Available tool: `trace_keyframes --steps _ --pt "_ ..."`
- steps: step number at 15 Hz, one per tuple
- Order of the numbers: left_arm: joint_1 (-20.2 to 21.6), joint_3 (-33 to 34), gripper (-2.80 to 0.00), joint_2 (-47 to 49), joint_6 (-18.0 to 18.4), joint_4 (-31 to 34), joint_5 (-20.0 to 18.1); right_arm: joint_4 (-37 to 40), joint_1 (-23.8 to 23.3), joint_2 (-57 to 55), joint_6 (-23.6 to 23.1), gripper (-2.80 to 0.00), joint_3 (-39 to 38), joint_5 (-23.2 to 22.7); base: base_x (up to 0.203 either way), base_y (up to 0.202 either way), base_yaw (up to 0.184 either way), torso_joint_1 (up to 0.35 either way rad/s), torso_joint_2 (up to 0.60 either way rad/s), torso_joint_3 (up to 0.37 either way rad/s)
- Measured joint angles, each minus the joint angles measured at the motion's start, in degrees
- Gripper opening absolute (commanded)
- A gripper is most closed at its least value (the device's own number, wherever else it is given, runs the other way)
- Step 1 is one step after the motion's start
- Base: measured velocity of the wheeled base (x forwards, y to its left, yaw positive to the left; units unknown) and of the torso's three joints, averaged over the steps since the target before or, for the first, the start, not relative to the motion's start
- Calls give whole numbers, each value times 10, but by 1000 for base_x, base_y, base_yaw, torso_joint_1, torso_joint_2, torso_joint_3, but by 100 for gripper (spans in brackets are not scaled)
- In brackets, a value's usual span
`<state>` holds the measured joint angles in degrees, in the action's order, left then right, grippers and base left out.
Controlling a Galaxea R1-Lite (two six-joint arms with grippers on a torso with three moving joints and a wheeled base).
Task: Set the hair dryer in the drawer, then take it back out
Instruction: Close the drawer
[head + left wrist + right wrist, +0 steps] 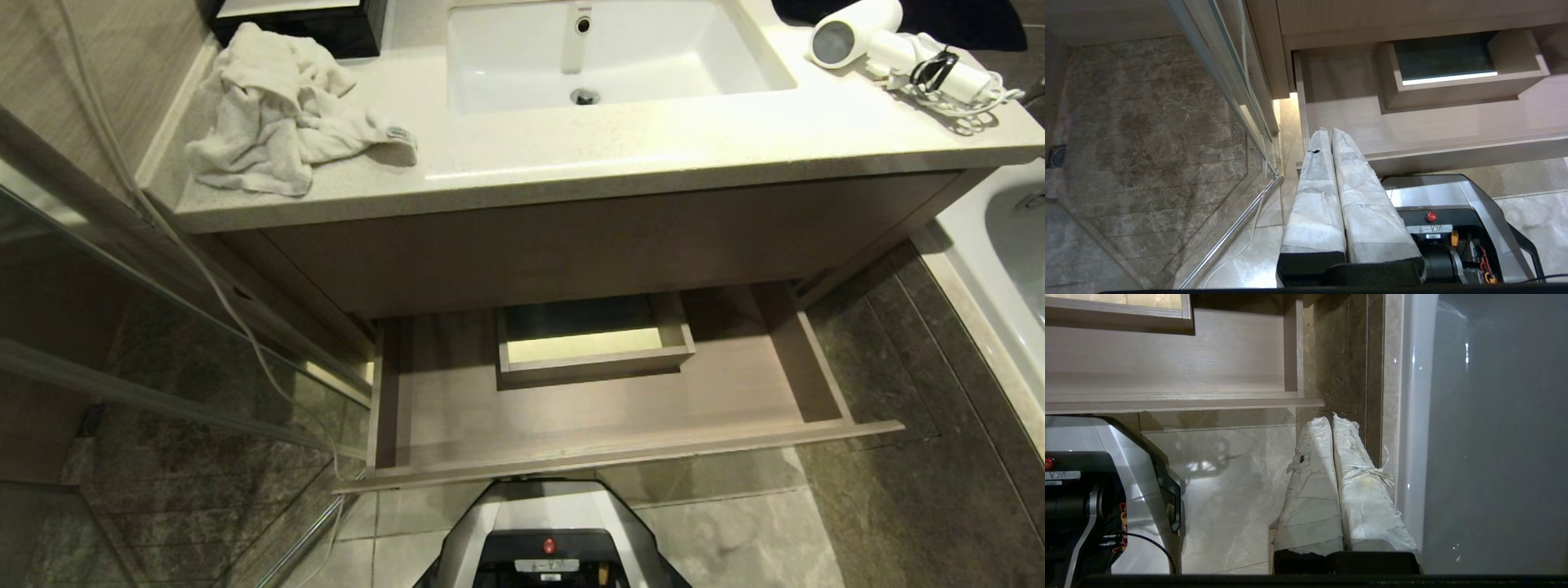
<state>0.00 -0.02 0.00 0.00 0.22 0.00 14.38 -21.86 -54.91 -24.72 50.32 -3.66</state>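
The white hair dryer (865, 33) lies on the countertop's far right corner, its dark grey end facing left and its cord bundled with a black tie beside it. Below the counter the wood-grain drawer (620, 408) is pulled out, with nothing in it but the boxed notch (594, 341) at its back. Neither arm shows in the head view. My left gripper (1329, 131) is shut and empty, hanging over the drawer's (1437, 134) front left corner. My right gripper (1332, 419) is shut and empty, above the floor beside the drawer's (1180, 401) right end.
A white towel (273, 110) is crumpled on the counter's left, with a black box (326, 24) behind it. The sink (608, 49) sits in the middle. A glass shower screen (147, 343) stands at the left, a bathtub (1008, 261) at the right. My base (551, 539) stands just before the drawer front.
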Motion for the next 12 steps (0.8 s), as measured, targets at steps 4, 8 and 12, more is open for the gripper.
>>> trace_keyframes --steps 4,8,12 --pt "0 0 -280 0 0 0 0 0 2 2 0 -280 -2 0 0 0 0 -200 340 135" --pt "0 0 -280 0 0 0 0 0 2 6 0 -280 -5 0 0 0 0 -219 360 137" --pt "0 0 -280 0 0 0 0 0 3 11 0 -280 -10 0 0 0 0 -294 461 165"
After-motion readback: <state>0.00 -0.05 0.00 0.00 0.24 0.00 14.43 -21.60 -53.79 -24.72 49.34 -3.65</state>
